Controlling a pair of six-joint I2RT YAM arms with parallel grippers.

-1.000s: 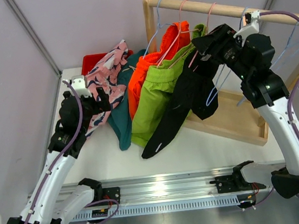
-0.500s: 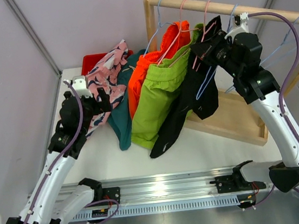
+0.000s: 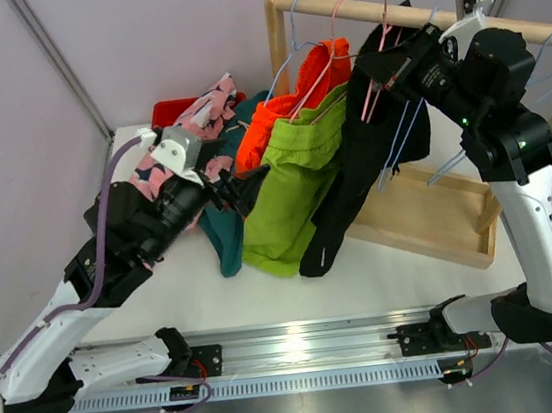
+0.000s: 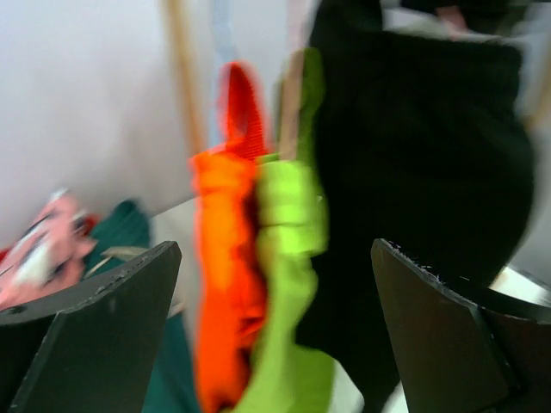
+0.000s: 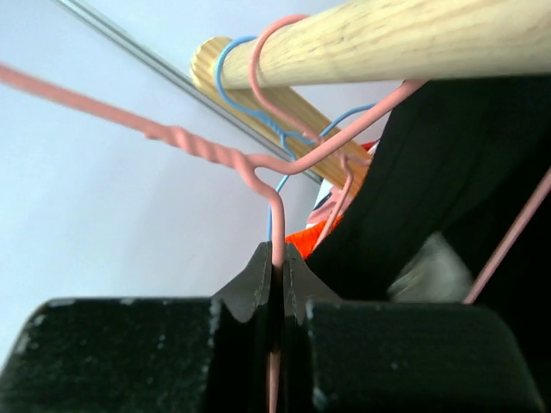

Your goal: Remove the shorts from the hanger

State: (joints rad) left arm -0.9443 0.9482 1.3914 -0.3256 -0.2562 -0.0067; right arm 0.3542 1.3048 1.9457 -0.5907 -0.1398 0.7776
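A: White table (image 3: 405,271), left side: pink patterned shorts (image 3: 206,114) and teal shorts (image 3: 222,238) lay off hangers. Left gripper (image 4: 275,292) gaped, empty.

B: Orange shorts (image 3: 294,104) and lime shorts (image 3: 293,184) hung on the rail (image 3: 316,2). Right gripper (image 5: 277,258) pinched the pink hanger (image 5: 200,144) carrying black shorts (image 3: 369,145). Three pairs likely remained.

A pale wooden rail (image 3: 363,8) crosses the upper right, joined to an upright post (image 3: 277,40) — its wooden base (image 3: 440,227) lies on the white table (image 3: 396,277). Red bin (image 3: 166,112) upper left of centre; metal track (image 3: 304,349) along the bottom.
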